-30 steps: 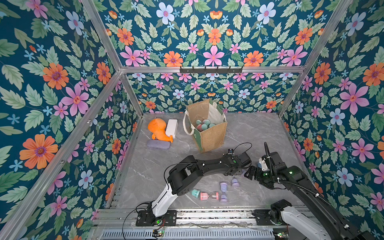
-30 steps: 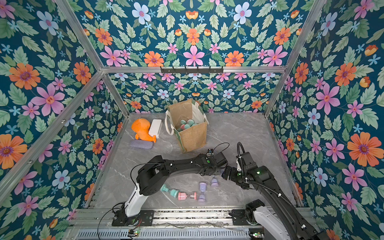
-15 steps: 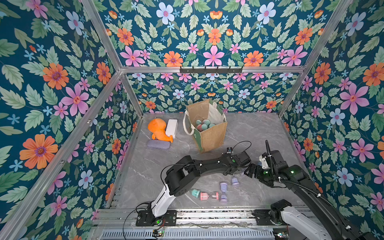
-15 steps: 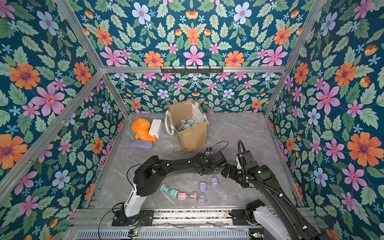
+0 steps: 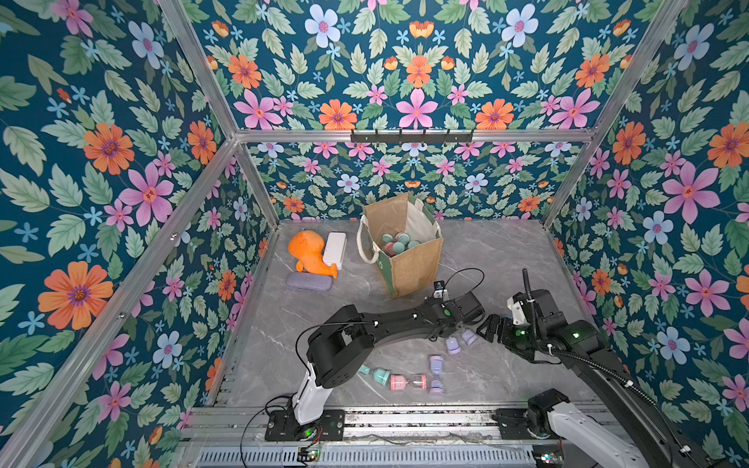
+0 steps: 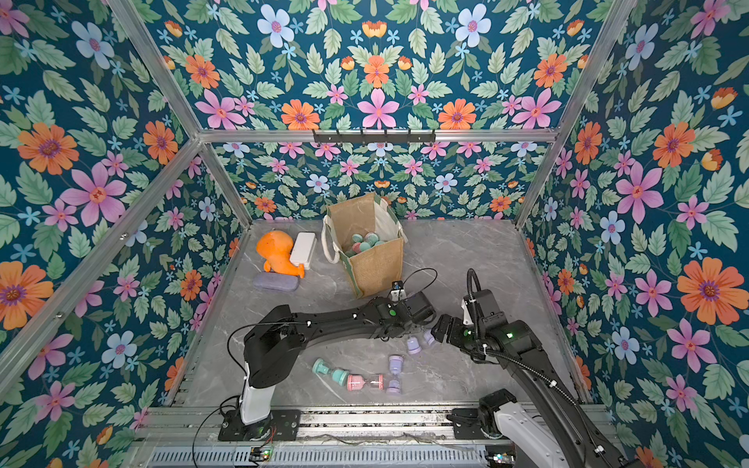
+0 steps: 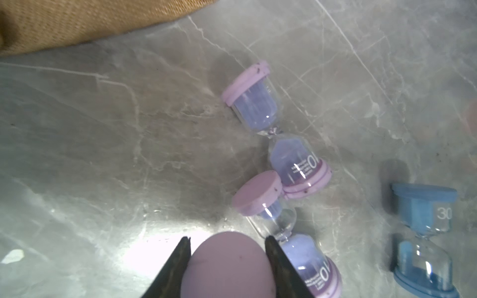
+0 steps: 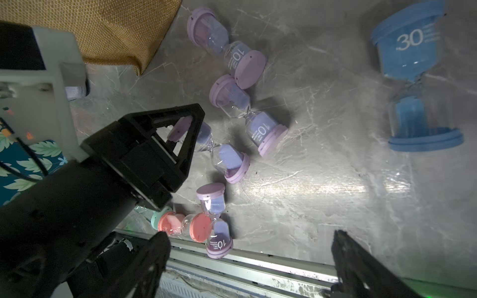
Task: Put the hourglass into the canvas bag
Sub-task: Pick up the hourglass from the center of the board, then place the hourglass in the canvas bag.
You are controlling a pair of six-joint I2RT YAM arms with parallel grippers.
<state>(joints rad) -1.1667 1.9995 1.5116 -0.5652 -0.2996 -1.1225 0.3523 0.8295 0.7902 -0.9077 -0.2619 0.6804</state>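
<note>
Left pincer (image 7: 227, 238) is clamped on one end cap of a purple hourglass (image 8: 228, 160). It sits near right on the desk (image 5: 506, 263), close to the bag's (image 5: 409, 267) near corner and beside two purple neighbours (image 8: 258, 123). The free end hangs low; cannot tell whether it clears the desk. Right pincer (image 8: 250, 233) stands wide apart and empty, close by. Judgement: light and rigid, with smooth clear bulbs that are likely slippery; the thin waist is the weak spot. The cap is the sound hold. An end grip may let it swing, so carry slowly and lower it into the bag's open top.
</note>
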